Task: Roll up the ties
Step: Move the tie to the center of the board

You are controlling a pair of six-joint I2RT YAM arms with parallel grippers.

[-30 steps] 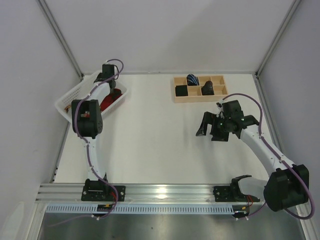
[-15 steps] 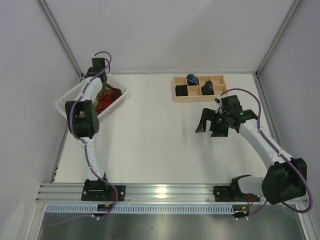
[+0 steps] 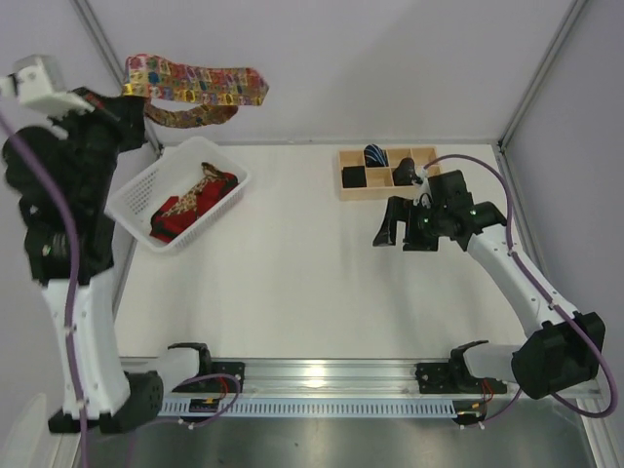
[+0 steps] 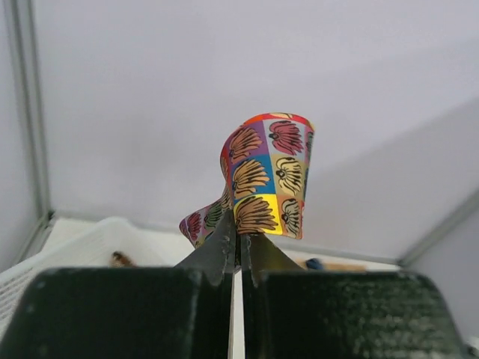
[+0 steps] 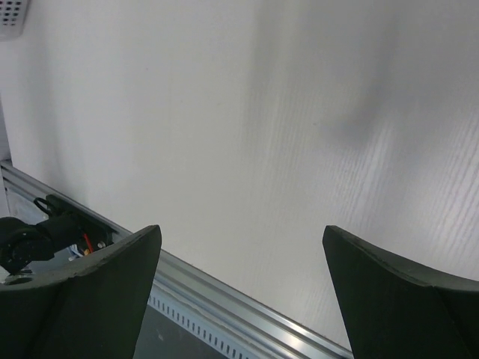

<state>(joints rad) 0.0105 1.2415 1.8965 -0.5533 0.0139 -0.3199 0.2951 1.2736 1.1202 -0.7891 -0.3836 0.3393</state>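
Note:
A multicoloured floral tie (image 3: 200,86) hangs in the air at the far left, well above the table, pinched at one end by my left gripper (image 3: 135,99). In the left wrist view the jaws of my left gripper (image 4: 239,243) are shut on the tie (image 4: 266,176), which curls upward from them. Red and gold ties (image 3: 190,201) lie in the white basket (image 3: 132,195). My right gripper (image 3: 395,230) hovers open over the table's right half. The right wrist view shows my right gripper (image 5: 243,254) with nothing between its fingers (image 5: 97,292).
A wooden compartment tray (image 3: 425,185) at the back right holds rolled ties, a blue-striped one (image 3: 376,154) and black ones (image 3: 354,176). Grey walls enclose the table (image 3: 292,263). An aluminium rail (image 3: 322,372) runs along the near edge, also seen from the right wrist as a rail (image 5: 224,299).
My left gripper shut inside the basket, then rose high toward the camera, pulling the multicoloured tie out. My right gripper drifted slightly left and stayed open.

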